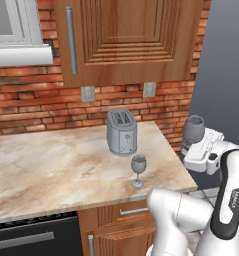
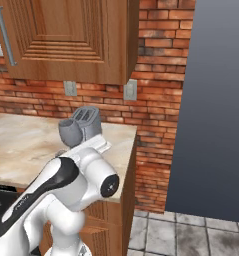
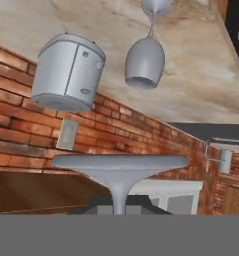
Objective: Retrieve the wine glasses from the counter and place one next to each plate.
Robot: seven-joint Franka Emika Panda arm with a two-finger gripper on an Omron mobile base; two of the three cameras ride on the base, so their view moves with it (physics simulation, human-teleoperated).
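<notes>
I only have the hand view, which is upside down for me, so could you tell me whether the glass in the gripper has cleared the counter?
Observer: Yes. The held glass is upright in the gripper, raised above the counter near its right end.
Operator: Thanks. Where does the other glass stand?
Observer: The other glass is upright on the counter just in front of the toaster, apart from it, near the front edge.
Operator: What lies past that right end?
Observer: A plain grey wall with tiled floor below it.
</notes>
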